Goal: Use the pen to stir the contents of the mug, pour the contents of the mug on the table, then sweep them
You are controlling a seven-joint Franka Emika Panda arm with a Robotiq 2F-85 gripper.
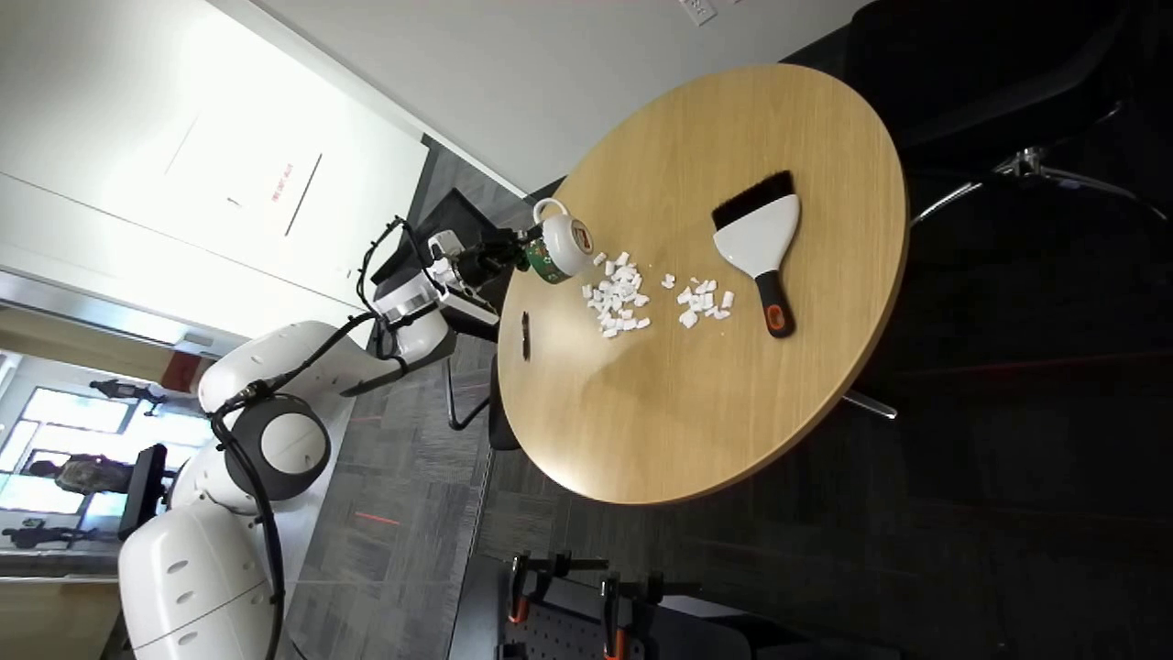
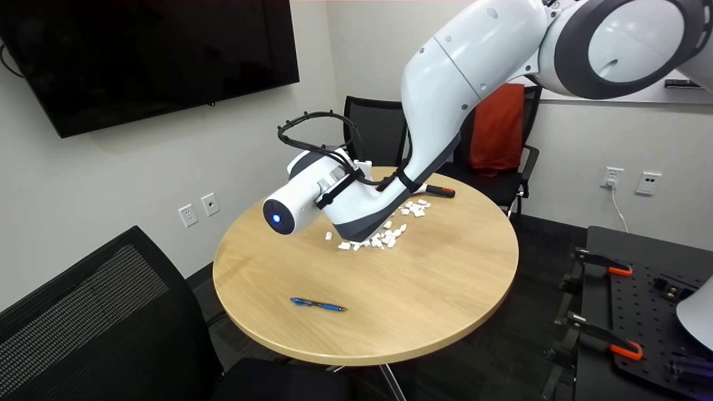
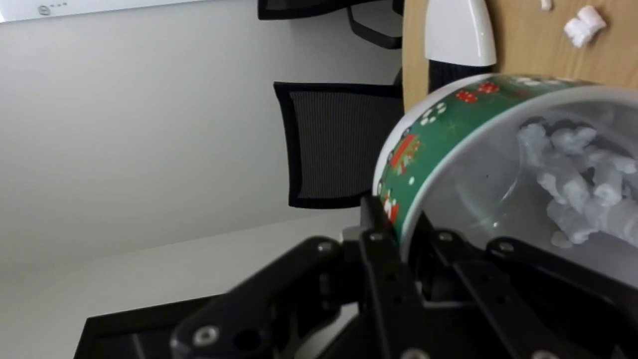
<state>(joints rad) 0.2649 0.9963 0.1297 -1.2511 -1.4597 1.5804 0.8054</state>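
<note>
My gripper (image 3: 401,227) is shut on the wall of the mug (image 3: 448,129), with one finger inside the rim and one outside. The mug is white with a green patterned band and is tilted well over. White bits, the contents (image 3: 578,184), lie gathered low inside it. In an exterior view the mug (image 1: 564,246) hangs over the table (image 1: 660,422) near its edge. More white bits (image 1: 616,295) lie beneath and beside it in two loose clusters. A blue pen (image 2: 318,304) rests on the tabletop near the rim. The arm hides mug and gripper in an exterior view.
A brush (image 1: 762,229) with a white head, black bristles and a black-and-orange handle lies on the table beyond the bits. Black chairs (image 2: 111,312) stand around the tabletop. A wall (image 2: 223,150) with a large screen (image 2: 156,50) runs close along one side.
</note>
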